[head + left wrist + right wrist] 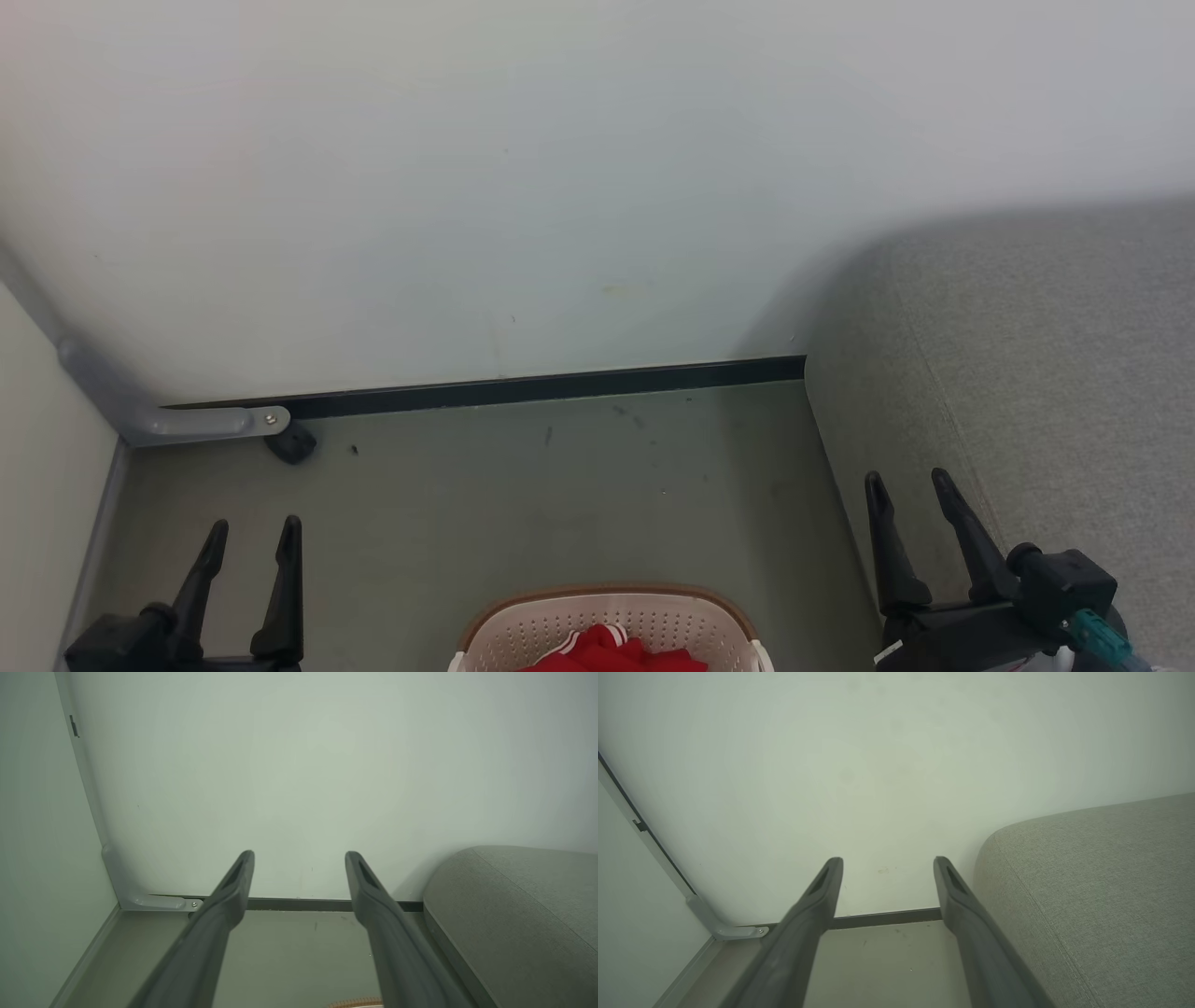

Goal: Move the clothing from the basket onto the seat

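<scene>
The cream perforated basket point(523, 635) with a brown rim sits on the floor at the bottom centre of the head view, red clothing point(611, 651) with white trim bunched inside it. A sliver of its rim point(357, 1004) shows in the left wrist view. The grey woven seat point(1027, 373) fills the right side, its rounded corner toward the wall point(514, 914) point(1092, 896). My left gripper point(254, 537) stands open to the left of the basket, holding nothing point(300, 858). My right gripper point(907, 485) is open in front of the seat's edge, also with nothing in it point(888, 863).
A pale wall point(467, 187) with a dark skirting strip point(560, 385) closes off the far side. A grey metal bracket point(187, 422) and a small dark foot point(291, 444) sit in the left corner. Green-grey floor point(560, 504) lies between wall and basket.
</scene>
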Robot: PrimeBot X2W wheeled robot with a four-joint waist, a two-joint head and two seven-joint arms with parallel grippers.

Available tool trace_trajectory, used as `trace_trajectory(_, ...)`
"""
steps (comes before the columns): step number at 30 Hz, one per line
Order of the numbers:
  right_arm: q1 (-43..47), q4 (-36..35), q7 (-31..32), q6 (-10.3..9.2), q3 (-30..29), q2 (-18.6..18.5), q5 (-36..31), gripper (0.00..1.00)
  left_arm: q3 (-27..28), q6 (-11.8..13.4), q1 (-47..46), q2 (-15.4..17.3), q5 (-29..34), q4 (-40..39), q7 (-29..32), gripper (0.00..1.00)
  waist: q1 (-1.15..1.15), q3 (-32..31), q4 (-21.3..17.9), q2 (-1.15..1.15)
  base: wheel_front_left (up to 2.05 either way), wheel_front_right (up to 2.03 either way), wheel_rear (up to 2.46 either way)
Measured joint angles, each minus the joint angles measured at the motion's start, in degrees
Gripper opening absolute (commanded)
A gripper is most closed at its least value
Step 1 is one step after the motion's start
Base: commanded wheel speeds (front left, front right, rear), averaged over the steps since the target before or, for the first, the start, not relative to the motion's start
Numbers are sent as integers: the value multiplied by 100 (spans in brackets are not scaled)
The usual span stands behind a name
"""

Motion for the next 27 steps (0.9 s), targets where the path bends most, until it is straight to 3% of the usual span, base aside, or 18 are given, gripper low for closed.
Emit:
trace_trajectory(11,1,-45,0,16,-27,151,-134,100,27,-46,-3,2,-57,14,0,100,0,290,-128,0,0,0,0)
trace_trajectory(27,-18,-311,0,-36,-31,441,-299,100,-57,-94,-204,296,-205,124,0,100,1,1096,-422,0,0,0,0)
